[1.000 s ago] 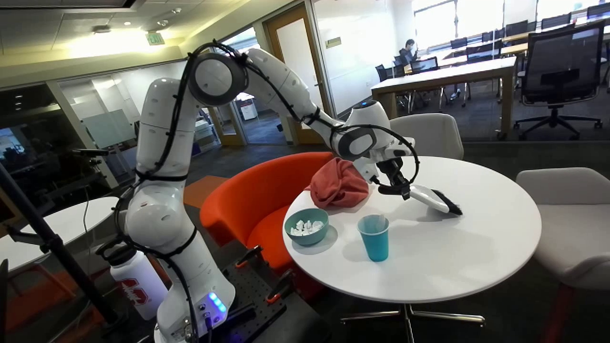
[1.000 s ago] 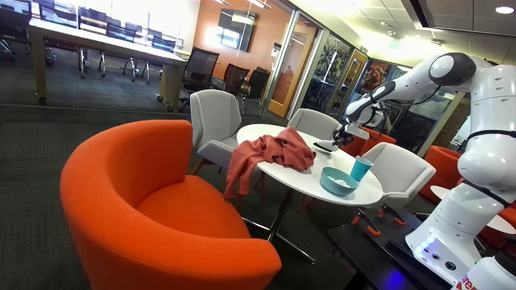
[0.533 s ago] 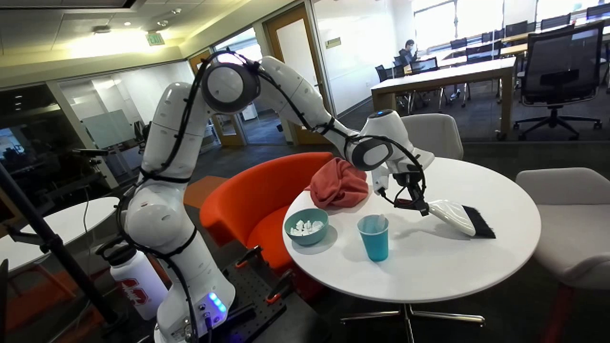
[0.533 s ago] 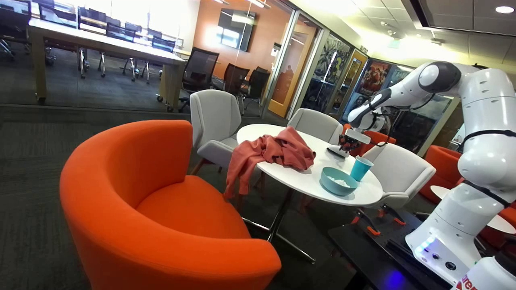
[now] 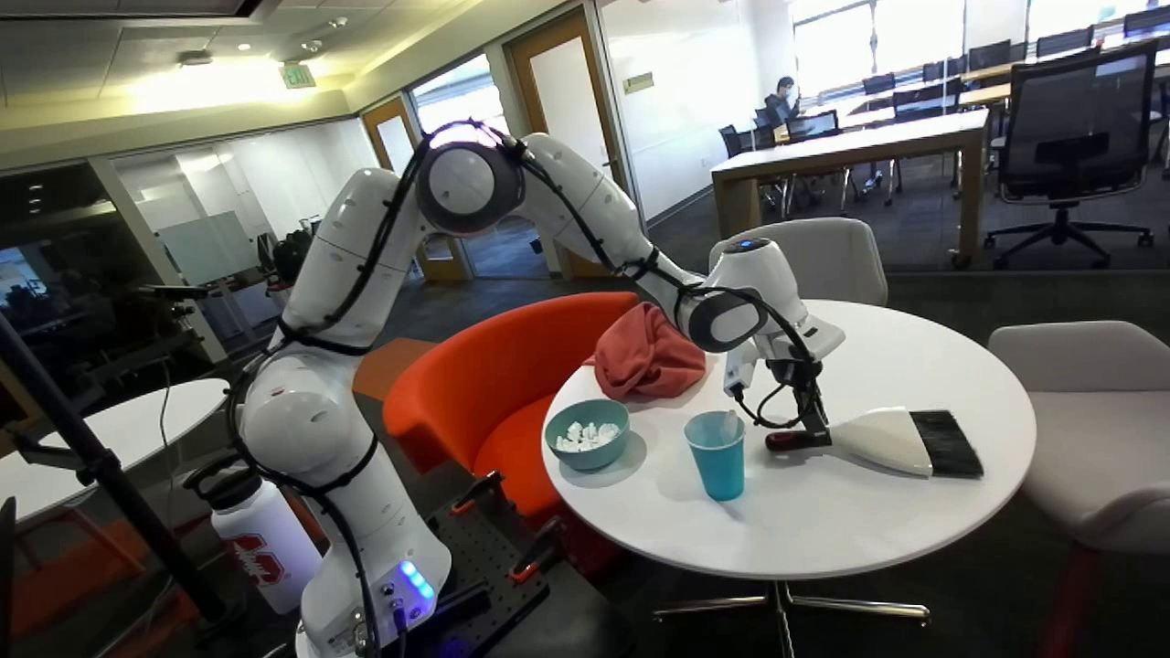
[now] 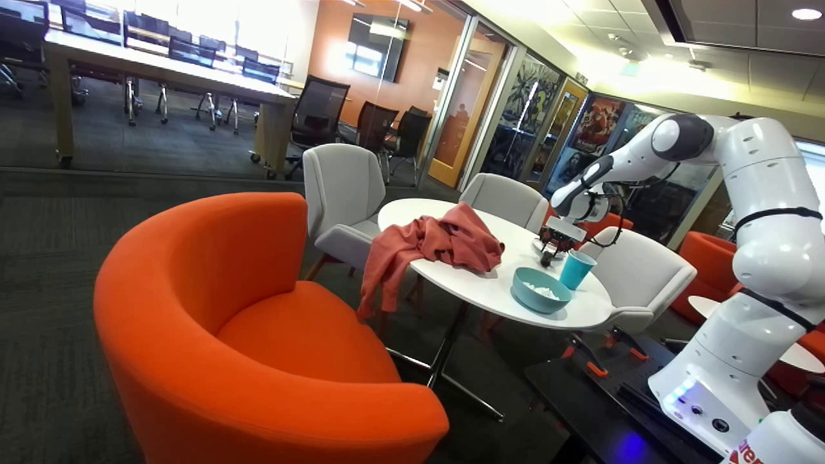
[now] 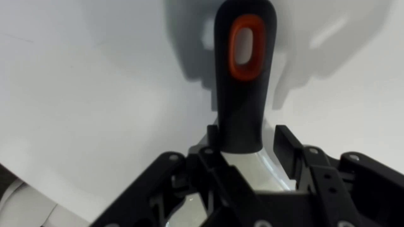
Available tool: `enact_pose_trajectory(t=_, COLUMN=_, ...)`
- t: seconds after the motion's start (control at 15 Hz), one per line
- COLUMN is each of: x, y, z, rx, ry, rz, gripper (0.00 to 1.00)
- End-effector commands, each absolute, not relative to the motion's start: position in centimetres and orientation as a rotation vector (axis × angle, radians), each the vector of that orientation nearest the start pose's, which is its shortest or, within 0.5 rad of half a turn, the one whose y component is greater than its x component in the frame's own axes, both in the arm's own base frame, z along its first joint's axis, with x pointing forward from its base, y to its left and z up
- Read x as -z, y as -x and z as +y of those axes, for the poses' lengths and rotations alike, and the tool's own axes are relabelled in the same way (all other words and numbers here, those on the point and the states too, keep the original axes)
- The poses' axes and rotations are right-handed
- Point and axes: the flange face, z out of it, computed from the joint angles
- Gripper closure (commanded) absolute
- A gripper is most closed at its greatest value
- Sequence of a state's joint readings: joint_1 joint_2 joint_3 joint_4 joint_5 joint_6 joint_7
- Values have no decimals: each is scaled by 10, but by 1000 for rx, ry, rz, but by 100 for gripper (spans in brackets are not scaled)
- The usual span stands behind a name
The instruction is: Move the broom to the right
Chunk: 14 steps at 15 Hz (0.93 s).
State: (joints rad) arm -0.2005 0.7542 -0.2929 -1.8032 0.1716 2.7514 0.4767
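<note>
A small hand broom with a pale head (image 5: 882,440), black bristles and a black handle with a red-lined hole lies about flat on the white round table (image 5: 786,539). My gripper (image 5: 815,433) is low over the broom, its fingers on either side where the handle meets the head. In the wrist view, the handle (image 7: 243,104) stands between the open fingers (image 7: 247,138). The left finger is against or very near it, and a gap shows at the right finger. In an exterior view, the arm hides most of the broom, and the handle end (image 6: 546,259) shows below the gripper (image 6: 555,246).
A blue cup (image 5: 717,461) stands close to the handle end. A teal bowl (image 5: 567,450) with white pieces is near the table edge. A red cloth (image 5: 651,352) lies at the back and hangs over the edge. Chairs, including an orange one (image 6: 271,361), surround the table.
In an exterior view, the gripper and the broom have moved right and down. The broom was tilted in the gripper and now lies about flat on the table, with the fingers apart.
</note>
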Motion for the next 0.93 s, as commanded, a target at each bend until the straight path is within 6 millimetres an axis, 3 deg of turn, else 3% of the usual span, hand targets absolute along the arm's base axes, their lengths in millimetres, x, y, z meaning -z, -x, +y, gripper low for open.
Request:
enact_pose_trajectory(t=0.0, x=-179, y=-601, z=-286, rx=373, ry=2853, rz=1551, gripper=19)
enact_pose_trajectory(t=0.2, x=-208, y=-592, z=-269, rx=404, ry=2921, rz=1476, gripper=1)
enact_pose_trajectory(t=0.4, x=-242, y=-575, z=-253, rx=384, ry=2999, rz=1334, gripper=0)
enact_pose_trajectory(t=0.67, x=-280, y=-549, z=-235, rx=306, ry=3127, rz=924, gripper=0)
enact_pose_trajectory(t=0.87, x=-297, y=-533, z=-228, rx=245, ry=3186, rz=693, gripper=0)
